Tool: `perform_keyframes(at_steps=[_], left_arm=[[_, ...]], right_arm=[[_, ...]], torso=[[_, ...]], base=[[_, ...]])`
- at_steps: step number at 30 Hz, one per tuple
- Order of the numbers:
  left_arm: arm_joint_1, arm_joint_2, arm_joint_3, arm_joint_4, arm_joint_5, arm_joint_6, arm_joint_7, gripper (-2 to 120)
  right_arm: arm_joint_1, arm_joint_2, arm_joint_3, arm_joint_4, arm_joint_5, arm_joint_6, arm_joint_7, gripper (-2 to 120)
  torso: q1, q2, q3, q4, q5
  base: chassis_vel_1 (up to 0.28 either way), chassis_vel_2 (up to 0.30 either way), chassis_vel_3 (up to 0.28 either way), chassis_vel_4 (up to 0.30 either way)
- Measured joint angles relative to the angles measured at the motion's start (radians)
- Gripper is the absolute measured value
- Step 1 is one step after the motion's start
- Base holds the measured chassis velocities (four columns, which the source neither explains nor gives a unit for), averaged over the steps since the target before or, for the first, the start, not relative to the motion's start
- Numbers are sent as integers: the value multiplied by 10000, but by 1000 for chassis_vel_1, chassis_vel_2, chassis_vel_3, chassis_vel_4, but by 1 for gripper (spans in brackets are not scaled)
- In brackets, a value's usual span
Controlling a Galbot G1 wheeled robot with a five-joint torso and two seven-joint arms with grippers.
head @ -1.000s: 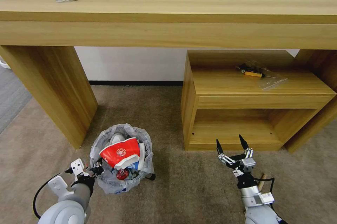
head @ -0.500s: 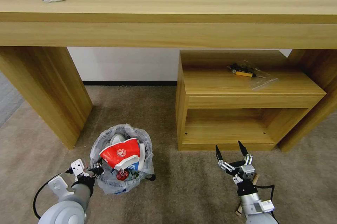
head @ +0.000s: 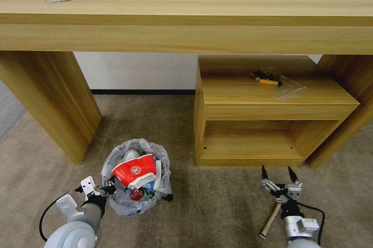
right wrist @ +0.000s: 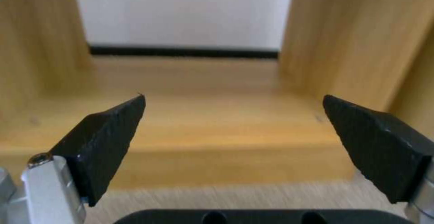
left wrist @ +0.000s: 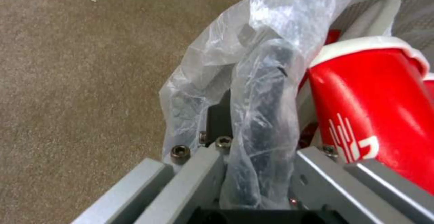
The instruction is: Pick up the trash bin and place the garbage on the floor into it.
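Both grippers sit low over the floor [head: 217,209]. Left gripper [head: 105,190] is clenched on the rim of the trash bin [head: 136,201]; in the left wrist view its fingers [left wrist: 219,115] pinch the black wall and crinkled liner between them. That grip looks the same as half a second ago, and the bin stands in the same spot on the beige carpet, between the table leg [head: 50,100] and the low shelf unit [head: 272,116]. Inside it a red-white cup [head: 134,171] lies tilted on top of other litter.

Right gripper [head: 278,174] has its black tips spread wide, holding nothing. Compared with the earlier frames it has shifted to the robot's right and slightly nearer the robot, and now hangs just in front of the shelf unit's base. Its arm no longer hides the wooden stick [head: 270,221], which lies bare on the carpet just left of the wrist, running diagonally.
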Motion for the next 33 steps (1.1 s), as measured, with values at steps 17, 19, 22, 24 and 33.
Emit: perform_keyframes(at_steps=[17, 19, 22, 24, 33], left_arm=[[-195, -62, 76, 319, 28, 1, -1, 0], [-251, -52, 91, 374, 30, 0, -1, 0], [-324, -46, 123, 457, 17, 0, 0, 0], [-361, -66, 152, 516, 23, 0, -1, 0], [-443, -197, 308, 693, 92, -8, -1, 0]], right_arm=[[-1278, 136, 88, -18, 71, -797, 193, 100], [-1726, 168, 199, 77, 74, -1081, 497, 100], [-2107, 214, 243, 164, 114, -1239, 747, 100], [-2262, 244, 249, 165, 128, -1341, 829, 100], [-2311, 587, 248, 393, 1101, -1888, 1315, 100]], torso=[[0, 0, 0, 0, -2], [0, 0, 0, 0, -3], [-1, 1, -1, -1, -2], [0, 0, 0, -1, -4], [0, 0, 0, 0, -3]], base=[[0, 0, 0, 0], [0, 0, 0, 0], [0, 0, 0, 0], [0, 0, 0, 0], [0, 0, 0, 0]])
